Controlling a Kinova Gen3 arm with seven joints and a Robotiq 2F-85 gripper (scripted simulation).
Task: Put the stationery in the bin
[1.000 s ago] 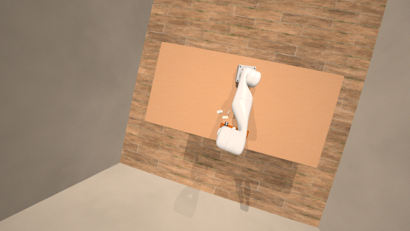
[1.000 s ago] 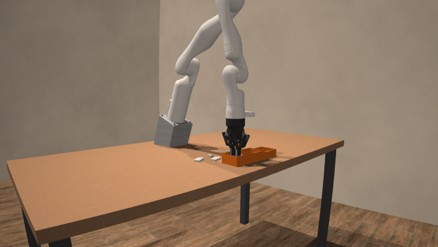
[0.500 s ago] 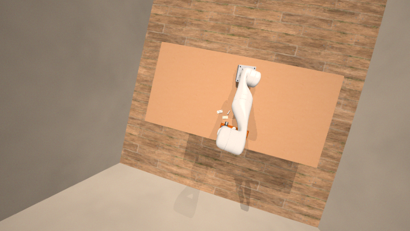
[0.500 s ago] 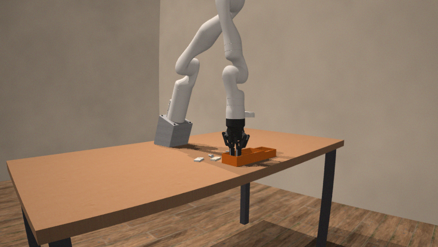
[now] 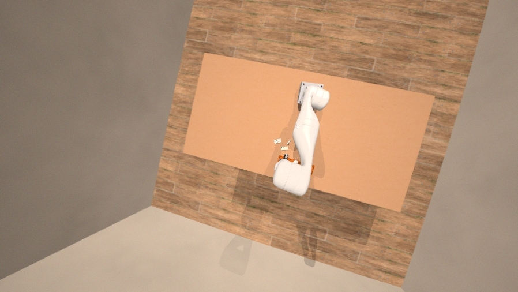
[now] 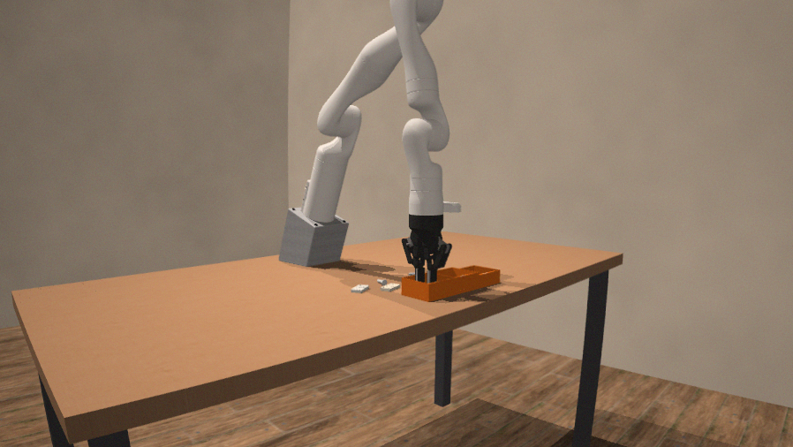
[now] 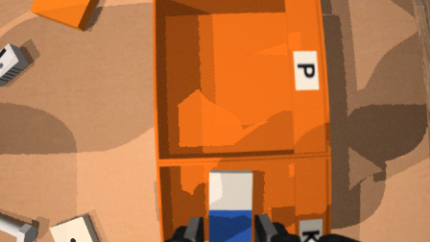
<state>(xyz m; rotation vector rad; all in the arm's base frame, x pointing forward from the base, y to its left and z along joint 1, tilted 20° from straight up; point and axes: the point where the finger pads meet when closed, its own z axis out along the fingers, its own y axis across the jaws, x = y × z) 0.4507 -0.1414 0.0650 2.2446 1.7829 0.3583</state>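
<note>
A white robot arm (image 6: 419, 166) rises from a grey base (image 6: 299, 249) near the table's (image 6: 166, 344) far edge and bends down over an orange divided bin (image 6: 460, 280) by the near edge — its black gripper (image 6: 425, 273) dips into the bin's near end. Three small pale pieces (image 6: 359, 288) lie just left of the bin.
</note>
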